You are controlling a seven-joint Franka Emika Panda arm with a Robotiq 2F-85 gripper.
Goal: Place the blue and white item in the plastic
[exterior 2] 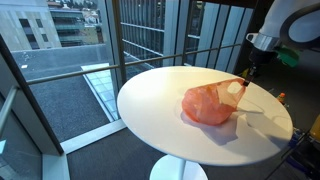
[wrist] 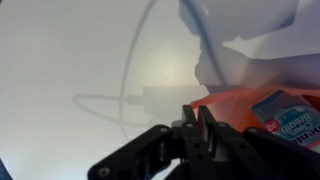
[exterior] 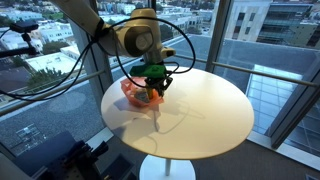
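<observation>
Gripper [wrist: 197, 112]: fingers closed together, holding the plastic [wrist: 235, 100] by its edge.
Item [wrist: 285, 118]: lying inside the plastic.
Risk: the plastic looks light; a finger snagging its crinkled rim could tip it over.

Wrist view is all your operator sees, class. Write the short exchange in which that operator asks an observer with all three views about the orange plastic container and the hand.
Operator: What does the plastic rest on?
Observer: A round white table on a single pedestal, shown in both exterior views.
Operator: Where is the hand over it?
Observer: In an exterior view the hand hangs over the plastic's rim on the arm's side, not its middle.
</observation>
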